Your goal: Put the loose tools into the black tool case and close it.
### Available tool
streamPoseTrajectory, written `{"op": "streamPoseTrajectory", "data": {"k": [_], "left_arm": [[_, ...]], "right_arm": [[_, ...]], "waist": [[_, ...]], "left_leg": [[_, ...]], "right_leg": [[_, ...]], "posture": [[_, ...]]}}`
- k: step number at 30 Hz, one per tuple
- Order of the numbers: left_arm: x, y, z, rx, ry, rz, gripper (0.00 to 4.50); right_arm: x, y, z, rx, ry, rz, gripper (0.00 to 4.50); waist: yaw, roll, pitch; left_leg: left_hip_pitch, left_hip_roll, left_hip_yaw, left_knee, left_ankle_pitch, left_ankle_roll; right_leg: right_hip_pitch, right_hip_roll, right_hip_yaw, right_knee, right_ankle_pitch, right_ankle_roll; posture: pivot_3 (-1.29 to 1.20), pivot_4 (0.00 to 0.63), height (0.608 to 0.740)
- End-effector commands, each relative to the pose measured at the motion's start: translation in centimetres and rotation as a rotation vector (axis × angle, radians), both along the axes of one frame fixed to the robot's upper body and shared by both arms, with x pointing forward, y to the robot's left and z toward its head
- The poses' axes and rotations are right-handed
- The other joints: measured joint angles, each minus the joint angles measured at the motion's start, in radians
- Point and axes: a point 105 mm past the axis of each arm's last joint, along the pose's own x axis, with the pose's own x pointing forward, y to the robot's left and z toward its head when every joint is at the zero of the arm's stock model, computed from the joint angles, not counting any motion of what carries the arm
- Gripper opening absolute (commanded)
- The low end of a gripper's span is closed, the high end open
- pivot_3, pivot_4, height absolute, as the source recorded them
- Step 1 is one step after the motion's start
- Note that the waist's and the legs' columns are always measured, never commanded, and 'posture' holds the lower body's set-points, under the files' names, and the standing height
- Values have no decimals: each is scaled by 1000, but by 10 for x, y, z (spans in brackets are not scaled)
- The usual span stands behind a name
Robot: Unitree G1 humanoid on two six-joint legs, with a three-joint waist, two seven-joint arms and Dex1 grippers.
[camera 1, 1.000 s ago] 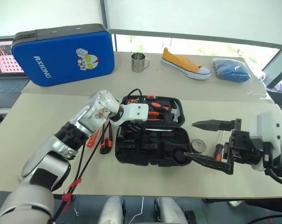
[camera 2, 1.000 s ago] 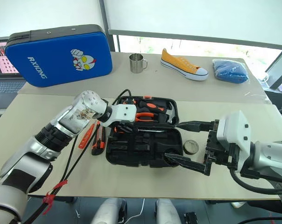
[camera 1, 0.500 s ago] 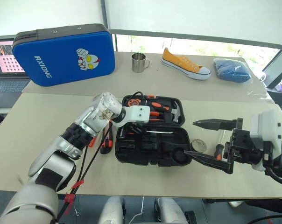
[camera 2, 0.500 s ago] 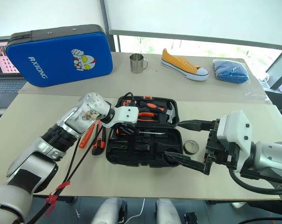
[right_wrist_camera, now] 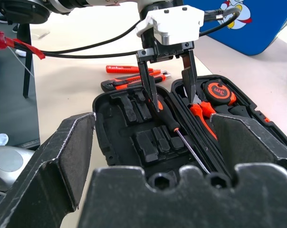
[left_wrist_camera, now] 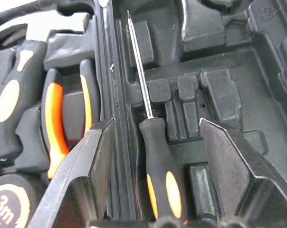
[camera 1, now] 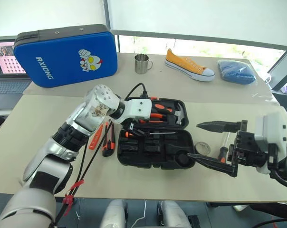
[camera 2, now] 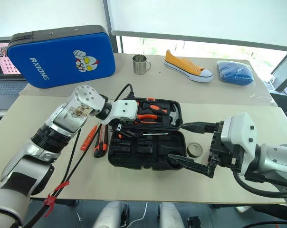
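Observation:
The black tool case [camera 1: 153, 154] lies open on the table. One black-and-orange screwdriver [left_wrist_camera: 162, 166] rests in its front half along the hinge. Just above it hangs my left gripper [right_wrist_camera: 174, 100], open, with the fingers [left_wrist_camera: 86, 166] clear of the handle on both sides. A slim orange tool [camera 1: 94, 141] and an orange-black utility knife [camera 1: 109, 145] lie left of the case. On the case's right are the tape roll [camera 1: 202, 148] and a second screwdriver [camera 1: 223, 153]. My right gripper [camera 1: 205, 144] hovers open there, holding nothing.
The case's rear half holds orange-handled pliers [camera 1: 157, 114], a tape measure [right_wrist_camera: 217, 89] and a hammer. Behind stand a blue padded case [camera 1: 65, 54], a metal mug [camera 1: 142, 63], a yellow shoe [camera 1: 188, 64], a blue cloth [camera 1: 235, 71] and a laptop [camera 1: 5, 71].
My left gripper has opened and risen a little out of the case, leaving the screwdriver lying in the front half. The right arm has kept still.

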Motion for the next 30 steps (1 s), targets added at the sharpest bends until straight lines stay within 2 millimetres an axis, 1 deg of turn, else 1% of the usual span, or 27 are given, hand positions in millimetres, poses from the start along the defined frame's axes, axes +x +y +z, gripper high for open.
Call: {"op": "streamPoseTrajectory", "data": {"k": [1,2,5,6,9,13,20,22,27,30], "left_arm": [[7,1,-3,31,-75,-7,1644],[9,1,-6,40,-83,-3,1329],[13,-1,-14,40,-71,9,143],[12,-2,-16,40,-65,6,59],[10,-3,-19,54,-45,-16,59],[11,-6,-24,77,-52,-19,59],[14,-4,-33,126,-57,-19,59],[14,-3,-39,160,-77,-46,59],[8,-5,-47,191,-61,-91,59],[9,-3,-55,231,-89,-121,59]], "right_arm": [[-1,1,4,-5,-23,6,4500],[-1,1,4,-5,-24,6,4500],[-1,0,5,-10,-24,4,4500],[-1,-1,5,-10,-23,2,4500],[-1,-2,6,-10,-21,-3,4500],[-2,-1,3,-13,-8,-2,4500],[-3,1,0,-20,-2,1,4500],[-4,-1,0,-20,2,-3,4500],[-3,-1,-2,-19,5,-7,4500],[0,-3,-3,-20,6,-22,4500]], "waist": [[0,0,0],[0,0,0],[1,0,0],[1,0,0],[0,0,0],[0,0,0],[1,0,0],[1,0,0],[1,1,-1],[1,2,-1]], "left_leg": [[0,0,0,0,0,0],[0,0,0,0,0,0],[0,0,0,0,0,0],[0,0,0,0,0,0],[0,0,0,0,0,0],[0,0,0,0,0,0],[0,0,0,0,0,0],[0,0,0,0,0,0],[2,0,0,0,0,0],[2,0,0,0,0,0]], "right_leg": [[0,0,0,0,0,0],[0,0,0,0,0,0],[0,0,0,0,0,0],[0,0,0,0,0,0],[0,0,0,0,0,0],[0,0,0,0,0,0],[1,0,0,0,0,0],[1,0,0,0,0,0],[2,0,0,1,0,0],[3,0,0,1,0,0]], "posture": [[0,150,739],[0,150,739],[0,150,739],[0,150,739],[0,150,739],[0,150,739],[0,150,739],[0,150,739],[0,150,739],[0,150,739]]}}
